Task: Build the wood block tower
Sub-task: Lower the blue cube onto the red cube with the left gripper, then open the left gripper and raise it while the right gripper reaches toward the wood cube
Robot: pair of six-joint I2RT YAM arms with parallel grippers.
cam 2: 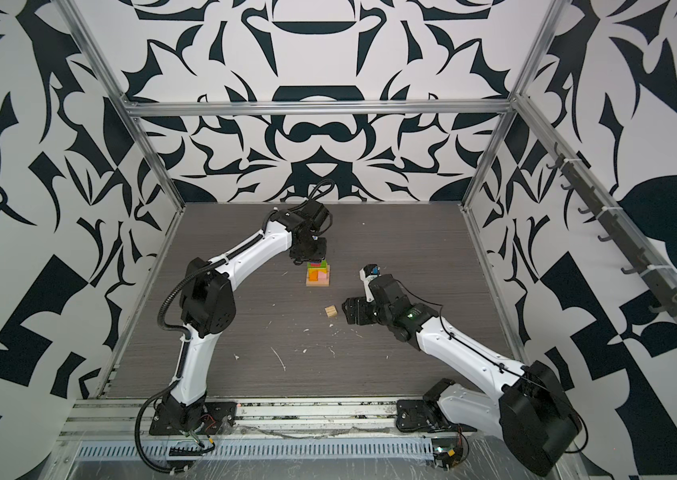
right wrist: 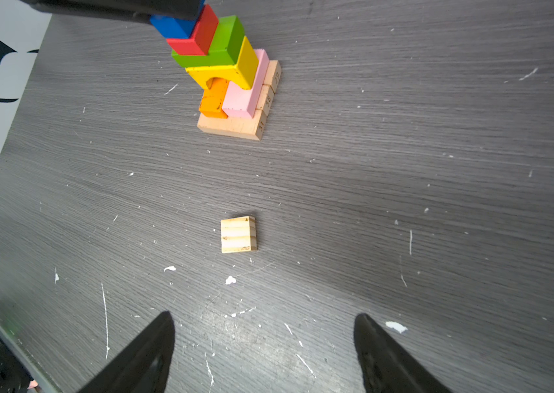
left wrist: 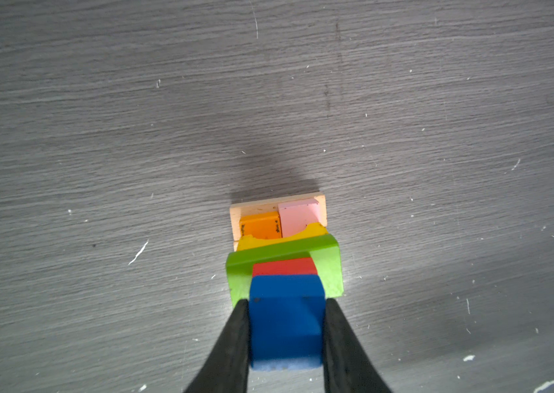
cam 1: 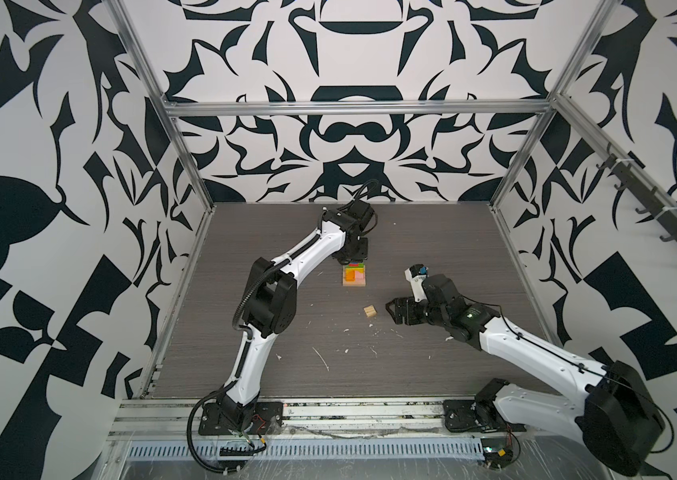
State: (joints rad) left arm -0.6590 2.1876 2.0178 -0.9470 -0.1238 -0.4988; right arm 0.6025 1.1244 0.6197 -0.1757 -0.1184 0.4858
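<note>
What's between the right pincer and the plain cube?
Nothing but tabletop with white flecks separates the right pincer from the plain cube, as the right wrist view shows.

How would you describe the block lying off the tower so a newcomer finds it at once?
On the grey table, find the colourful tower near the middle. Nearer the front edge, between it and the open right gripper, lies a single cube. It is the only bare, unpainted block lying alone, touching nothing.

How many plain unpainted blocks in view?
4. Three tan bars lie side by side as the tower base; one plain cube sits alone on the table, apart from it. No sign of hidden ones.
</note>
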